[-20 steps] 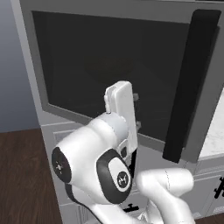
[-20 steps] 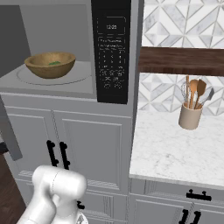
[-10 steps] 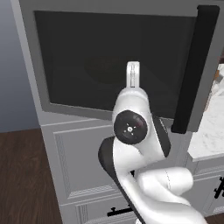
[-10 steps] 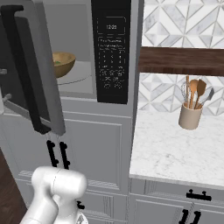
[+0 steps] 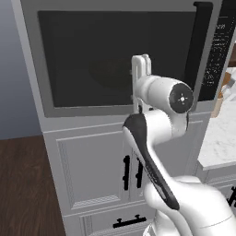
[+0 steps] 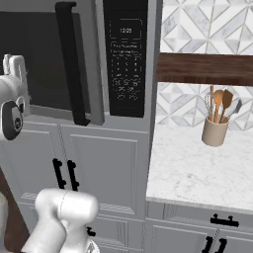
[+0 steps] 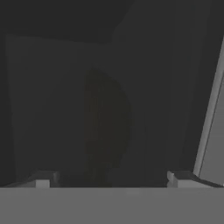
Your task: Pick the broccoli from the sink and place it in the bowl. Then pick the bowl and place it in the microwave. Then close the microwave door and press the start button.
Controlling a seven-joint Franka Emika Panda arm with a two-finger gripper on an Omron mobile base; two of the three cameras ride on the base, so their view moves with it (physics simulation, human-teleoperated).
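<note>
Swung nearly shut now: the door [image 5: 115, 60] covers the bowl.
Keypad [image 6: 126, 64] lies to the right of the wide, empty jaws [image 7: 111, 177].

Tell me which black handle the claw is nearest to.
The tall vertical bar handle on the microwave door. It stands beside the keypad, level with the claw; the short cabinet handles sit lower down.

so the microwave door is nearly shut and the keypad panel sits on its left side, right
Not quite. The microwave door is nearly shut, but the black keypad panel sits on its right side, past the vertical bar handle, as the right base view shows.
</note>
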